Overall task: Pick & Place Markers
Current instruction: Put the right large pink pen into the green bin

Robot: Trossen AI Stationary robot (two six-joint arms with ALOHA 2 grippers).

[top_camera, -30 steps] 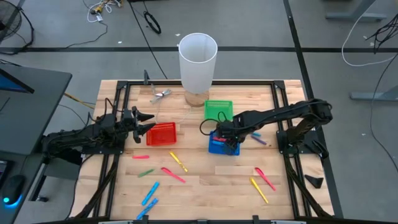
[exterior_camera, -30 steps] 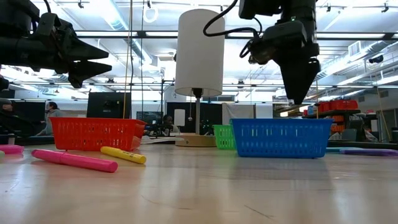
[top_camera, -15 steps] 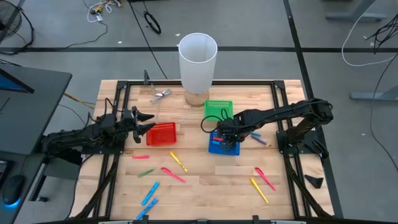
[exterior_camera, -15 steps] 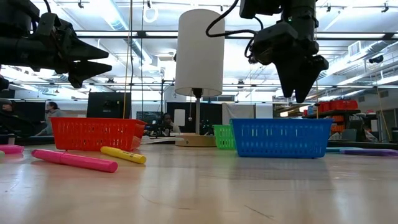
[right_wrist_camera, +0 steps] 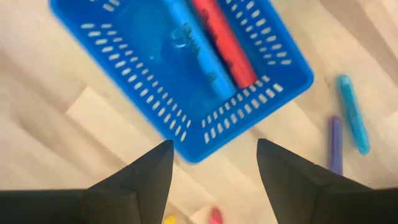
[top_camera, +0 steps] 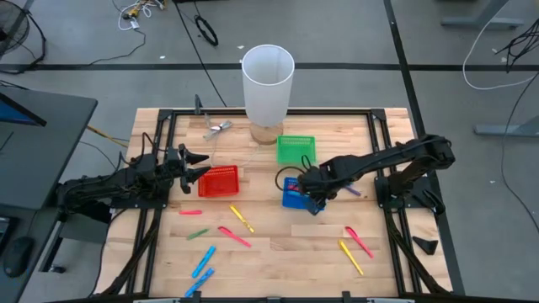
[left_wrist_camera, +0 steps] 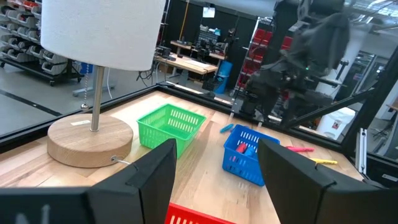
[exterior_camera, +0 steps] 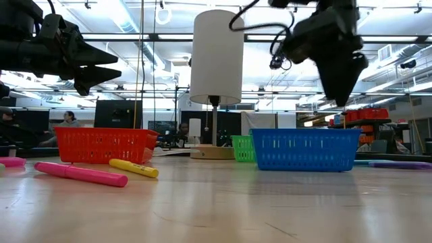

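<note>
Hovering over the blue basket [top_camera: 296, 195], the right gripper [right_wrist_camera: 214, 163] has its jaws spread and empty; half a second ago it hung lower over the basket, and it has since drifted toward the basket's near corner. A blue marker [right_wrist_camera: 198, 51] and a red marker [right_wrist_camera: 222, 42] lie inside the basket, so that delivery looks finished. The remaining markers stay scattered on the bench [top_camera: 278, 252]: a pink marker [exterior_camera: 81, 174] and a yellow marker [exterior_camera: 133, 167] near the red basket [top_camera: 219, 181], others to the right. The left gripper [top_camera: 195, 167] waits beside the red basket, jaws released. A next pickup seems due.
</note>
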